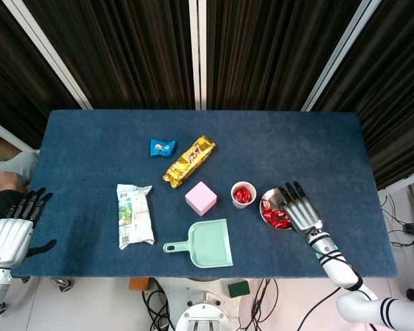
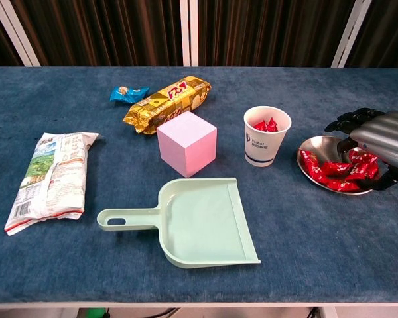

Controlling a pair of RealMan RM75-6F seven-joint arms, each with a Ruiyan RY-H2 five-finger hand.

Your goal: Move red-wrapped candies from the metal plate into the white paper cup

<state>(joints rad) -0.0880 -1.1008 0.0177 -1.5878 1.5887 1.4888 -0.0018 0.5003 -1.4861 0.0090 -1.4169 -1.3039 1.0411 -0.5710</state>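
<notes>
Down in the metal plate [image 2: 315,146], right hand [image 2: 378,138], fingers spread, grasps nothing.

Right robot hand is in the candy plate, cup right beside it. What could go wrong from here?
1. The right robot hand curls over heaped red-wrapped candies; it might lift several or drag some over the shallow metal plate rim.
2. The white paper cup stands close beside the plate and looks light; the passing hand could tip it, spilling the candies already inside.
</notes>
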